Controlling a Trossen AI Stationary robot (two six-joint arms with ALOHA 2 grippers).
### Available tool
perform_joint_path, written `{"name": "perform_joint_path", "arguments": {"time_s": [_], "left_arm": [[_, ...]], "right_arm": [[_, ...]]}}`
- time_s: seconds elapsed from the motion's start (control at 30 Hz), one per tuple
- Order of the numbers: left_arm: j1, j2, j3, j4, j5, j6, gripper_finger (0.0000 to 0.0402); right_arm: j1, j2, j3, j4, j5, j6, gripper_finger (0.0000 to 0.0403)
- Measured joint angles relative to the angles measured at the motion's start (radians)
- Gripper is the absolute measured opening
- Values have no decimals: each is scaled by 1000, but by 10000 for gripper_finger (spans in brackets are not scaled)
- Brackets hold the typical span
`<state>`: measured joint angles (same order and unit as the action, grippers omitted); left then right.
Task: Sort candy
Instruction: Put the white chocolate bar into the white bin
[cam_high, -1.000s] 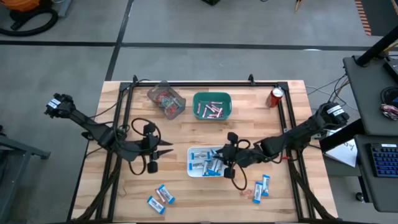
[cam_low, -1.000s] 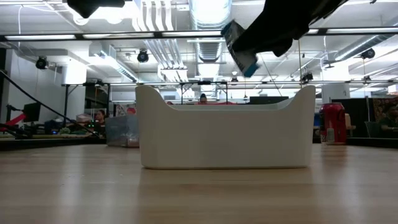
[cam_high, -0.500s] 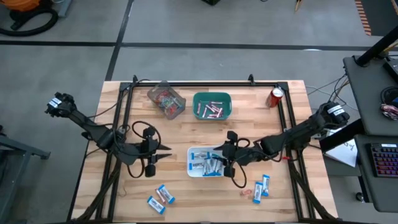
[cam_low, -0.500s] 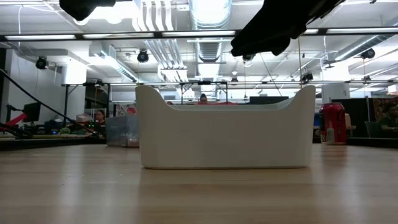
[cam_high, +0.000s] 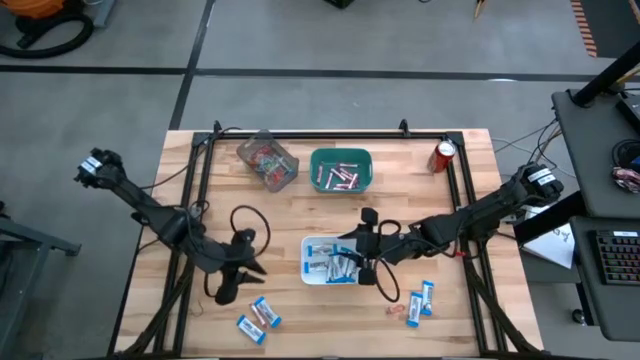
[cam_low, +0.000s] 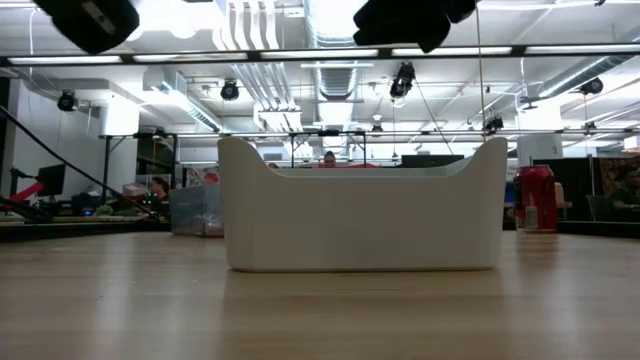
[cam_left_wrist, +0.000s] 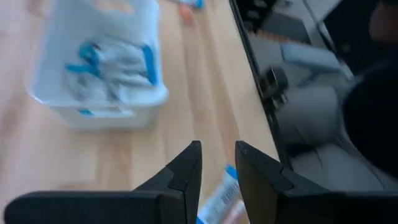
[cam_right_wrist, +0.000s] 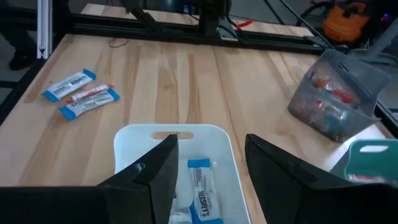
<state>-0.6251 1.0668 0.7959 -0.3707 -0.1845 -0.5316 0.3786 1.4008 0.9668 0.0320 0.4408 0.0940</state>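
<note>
Blue-and-white candy packets (cam_high: 335, 263) lie in the white bin (cam_high: 305, 262) at mid-table; the bin also shows in the low view (cam_low: 360, 225). My right gripper (cam_high: 345, 243) hovers open and empty over the bin's far part (cam_right_wrist: 208, 146), above the packets (cam_right_wrist: 200, 186). My left gripper (cam_high: 258, 268) is left of the bin, slightly open and empty (cam_left_wrist: 217, 149), beyond a loose blue packet (cam_left_wrist: 219, 198). More loose candy lies flat on the table at the near left (cam_high: 258, 315) and near right (cam_high: 420, 298).
A green bin (cam_high: 315, 170) with pinkish sticks and a clear container (cam_high: 268, 160) with red pieces stand at the far side. A red can (cam_high: 444, 155) stands at the far right. Black frame rails run along the table's left, right and far edges.
My right gripper has let go of a blue packet over the white bin and has shifted a little toward the table's left and upward. My left gripper has moved toward the near edge, toward the loose candy at the near left.
</note>
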Motion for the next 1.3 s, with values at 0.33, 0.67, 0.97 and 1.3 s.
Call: {"name": "perform_joint_path", "arguments": {"time_s": [0.33, 0.67, 0.97, 1.3], "left_arm": [[-115, 177, 5, -23, 39, -23, 133], [-180, 389, 61, -21, 1, 4, 160], [-179, 548, 110, -28, -41, 26, 160], [-178, 619, 112, -29, -41, 50, 160]], "right_arm": [[0, 0, 10, -8, 0, -29, 178], [0, 1, 10, -24, 0, -25, 178], [0, 1, 10, -27, 1, -24, 178], [0, 1, 10, -27, 1, -15, 178]]}}
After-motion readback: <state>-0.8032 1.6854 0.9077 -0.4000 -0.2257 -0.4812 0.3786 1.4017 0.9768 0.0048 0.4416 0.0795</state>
